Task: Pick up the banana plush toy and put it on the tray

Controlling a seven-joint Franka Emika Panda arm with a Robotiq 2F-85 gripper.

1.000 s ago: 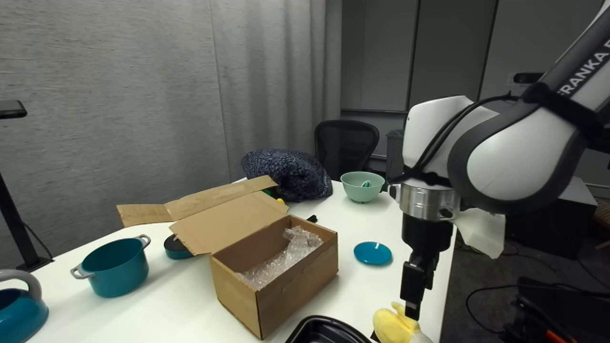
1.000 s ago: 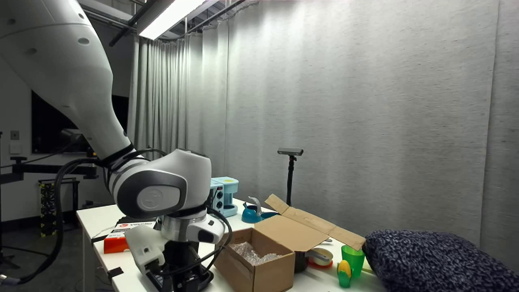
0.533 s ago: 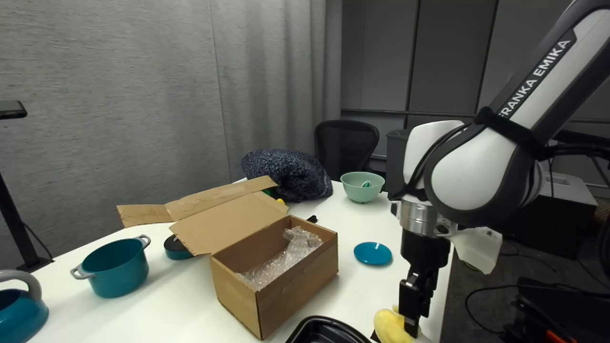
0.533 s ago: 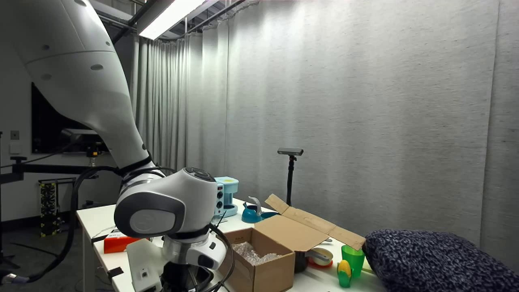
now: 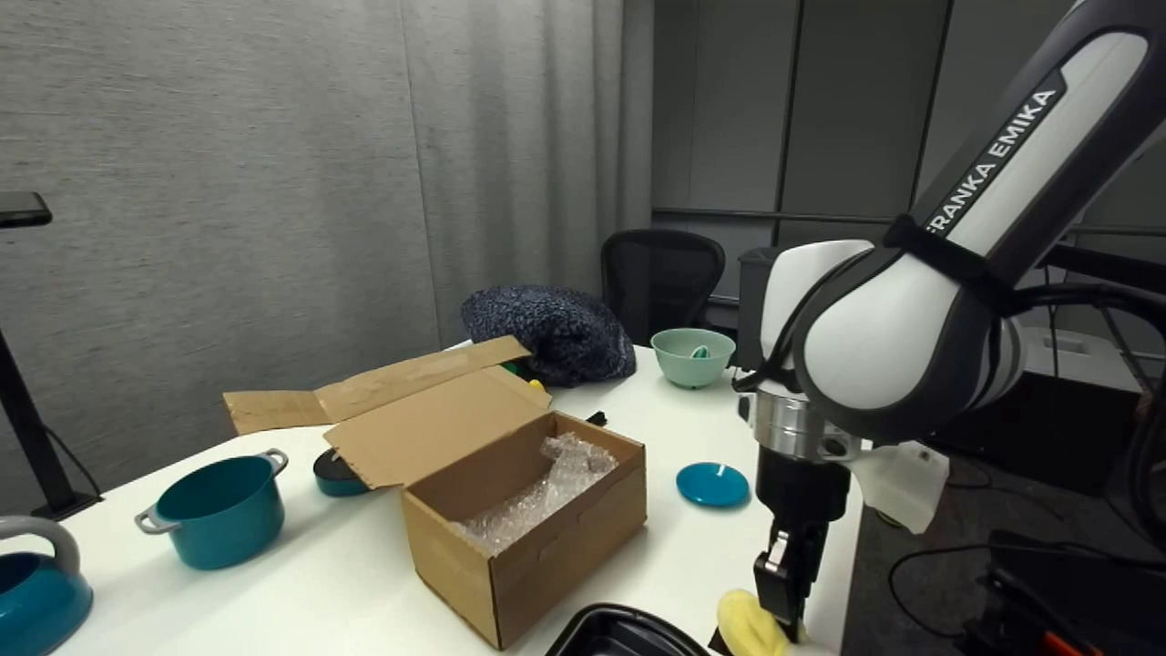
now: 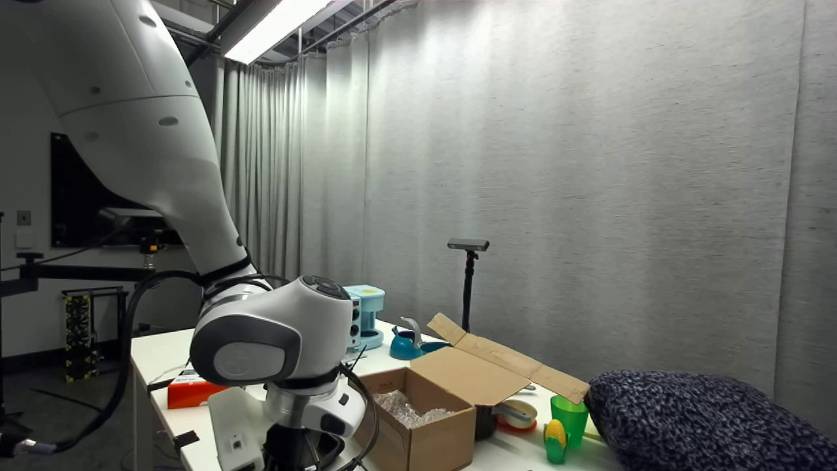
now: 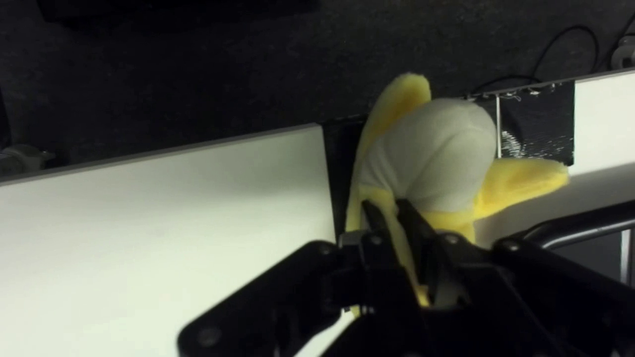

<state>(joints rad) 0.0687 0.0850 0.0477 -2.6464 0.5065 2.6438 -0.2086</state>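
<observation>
The banana plush toy (image 7: 439, 153), yellow with a pale grey-white body, lies at the table's edge on black tape in the wrist view. Between the two black fingertips of my gripper (image 7: 383, 202) a fold of its yellow fabric is pinched. In an exterior view the plush (image 5: 749, 622) shows only in part, with the gripper (image 5: 789, 629) pointing down onto it. Just beside the plush is the black tray (image 5: 639, 614), cut off by the picture's bottom; its rim (image 7: 590, 221) also enters the wrist view at right. The plush is hidden behind the arm in an exterior view.
An open cardboard box (image 5: 565, 556) with bubble wrap stands behind the tray. A teal disc (image 5: 712, 484), a green bowl (image 5: 692, 357) and a teal pot (image 5: 223, 515) are on the table. A red-orange box (image 6: 193, 392) sits near the arm.
My gripper has come down onto the banana plush toy and its jaws have closed, squeezing the yellow fabric. The tray and the box have stayed put.
</observation>
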